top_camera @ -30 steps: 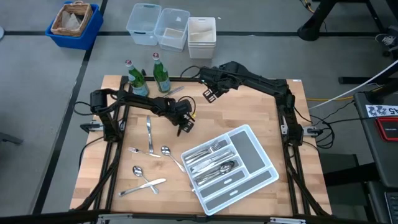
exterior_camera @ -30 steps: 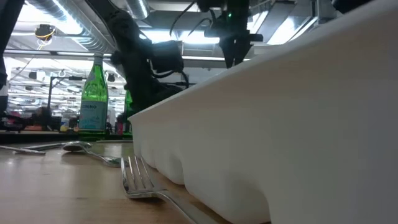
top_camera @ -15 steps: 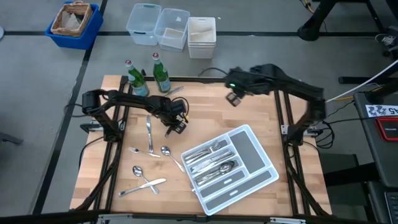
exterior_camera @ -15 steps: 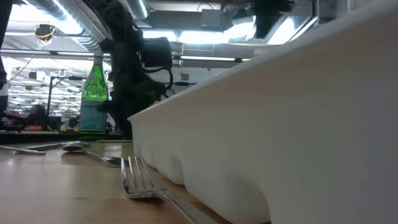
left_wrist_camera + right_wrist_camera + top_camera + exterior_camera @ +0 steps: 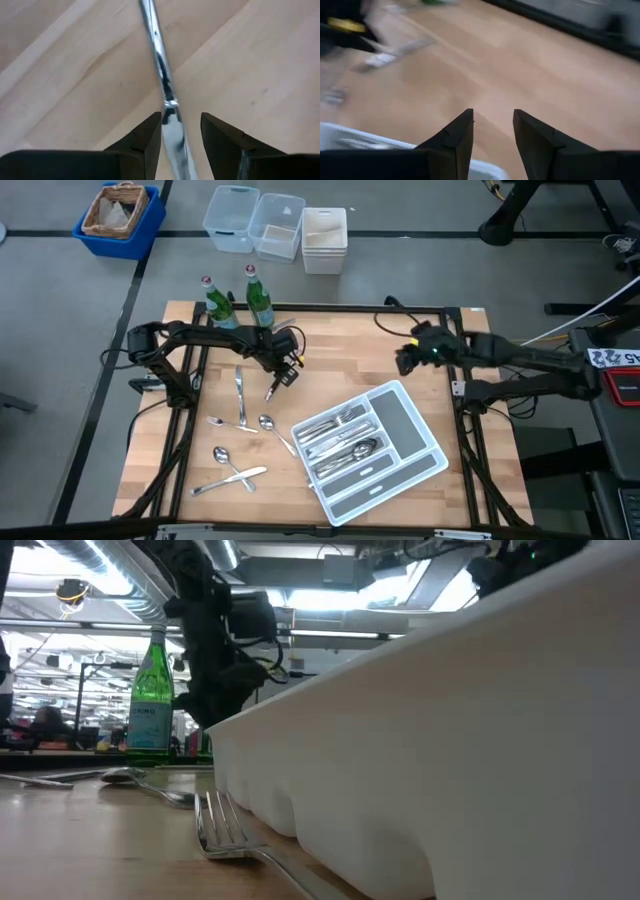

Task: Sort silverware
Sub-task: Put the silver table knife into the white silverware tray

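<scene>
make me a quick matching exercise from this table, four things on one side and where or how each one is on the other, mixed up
Things:
1. left gripper
2. right gripper
3. white tray
4. green bottles

States:
A. upright at the table's far edge
B. holds sorted silverware
C. open and empty above bare wood
D. open above a knife

Pairs: 1-D, 2-C, 3-B, 4-A

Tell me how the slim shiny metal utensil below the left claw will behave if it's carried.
Slim shiny metal utensil: probably stiff and light. Its polished handle, lying below the left claw's open fingers, may slip or pivot.
</scene>
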{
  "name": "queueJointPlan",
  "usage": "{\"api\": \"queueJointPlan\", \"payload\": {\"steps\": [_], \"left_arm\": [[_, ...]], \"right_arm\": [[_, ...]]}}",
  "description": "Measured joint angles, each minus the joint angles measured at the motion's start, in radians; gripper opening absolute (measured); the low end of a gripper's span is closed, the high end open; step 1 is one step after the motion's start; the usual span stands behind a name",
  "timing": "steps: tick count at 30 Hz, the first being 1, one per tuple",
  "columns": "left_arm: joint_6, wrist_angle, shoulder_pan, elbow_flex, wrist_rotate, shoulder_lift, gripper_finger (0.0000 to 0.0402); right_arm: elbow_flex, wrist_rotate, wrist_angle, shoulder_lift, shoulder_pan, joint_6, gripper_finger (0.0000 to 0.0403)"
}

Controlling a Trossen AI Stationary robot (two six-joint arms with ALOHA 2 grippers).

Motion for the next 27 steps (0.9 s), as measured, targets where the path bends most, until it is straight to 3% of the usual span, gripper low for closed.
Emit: {"api": "queueJointPlan", "payload": {"steps": [5, 9, 15, 27], "left_arm": [[0.047, 0.065, 0.004, 0.000, 0.000, 0.070, 0.0127], [0.055, 0.080, 0.003, 0.000, -0.005, 0.102, 0.0127], [0.058, 0.081, 0.006, 0.001, -0.101, 0.104, 0.0127], [0.089, 0.126, -0.013, 0.007, -0.116, 0.167, 0.0127]], "right_arm": [[-0.239, -0.143, 0.422, -0.049, 0.000, -0.036, 0.0143], [-0.335, -0.210, 0.616, -0.026, 0.000, -0.051, 0.0143], [-0.360, -0.236, 0.652, 0.009, 0.000, -0.050, 0.0143], [-0.360, -0.236, 0.657, 0.015, -0.001, -0.050, 0.0143]]}}
